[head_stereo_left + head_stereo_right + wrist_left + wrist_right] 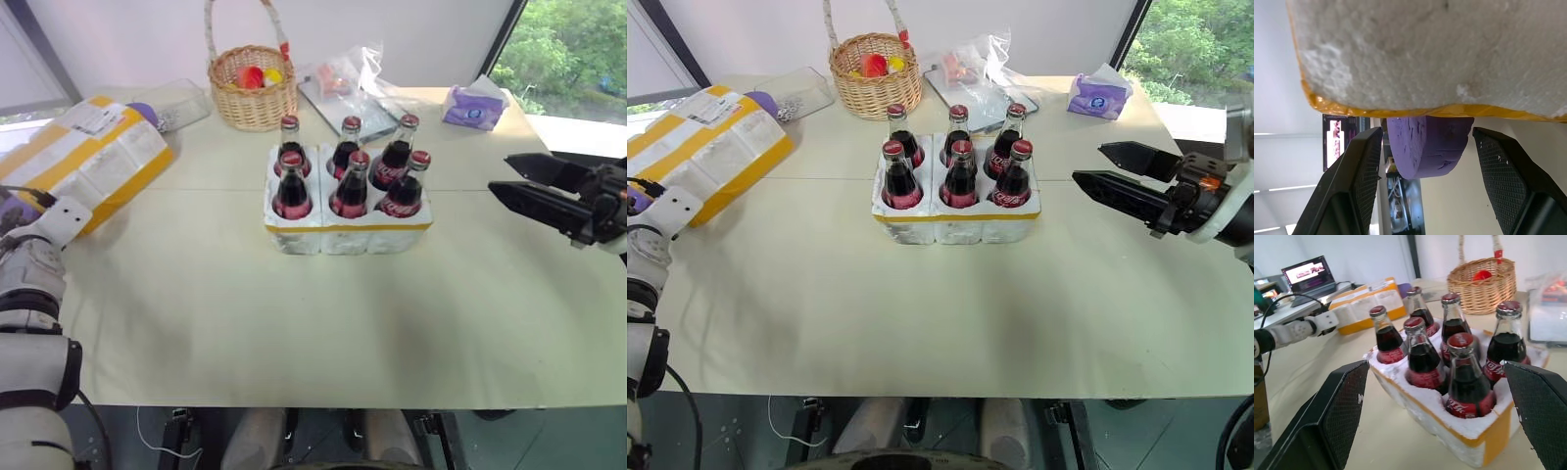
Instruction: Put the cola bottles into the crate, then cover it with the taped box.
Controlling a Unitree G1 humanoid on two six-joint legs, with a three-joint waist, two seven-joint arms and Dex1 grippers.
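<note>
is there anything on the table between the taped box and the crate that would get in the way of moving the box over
Nothing visible does. The taped box lies at the table's left end, the crate with six cola bottles stands mid-table, and bare tabletop runs between them. The wicker basket sits farther back, off that path.

White segmented left arm (34,294), black cables; black textured claw fingers (1337,416)

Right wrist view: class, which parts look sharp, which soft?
Right wrist view: the cola bottles and crate are sharp; the near right hand fingers and the distant wicker basket look softer. Left wrist view: the taped box is close but crisp.
</note>
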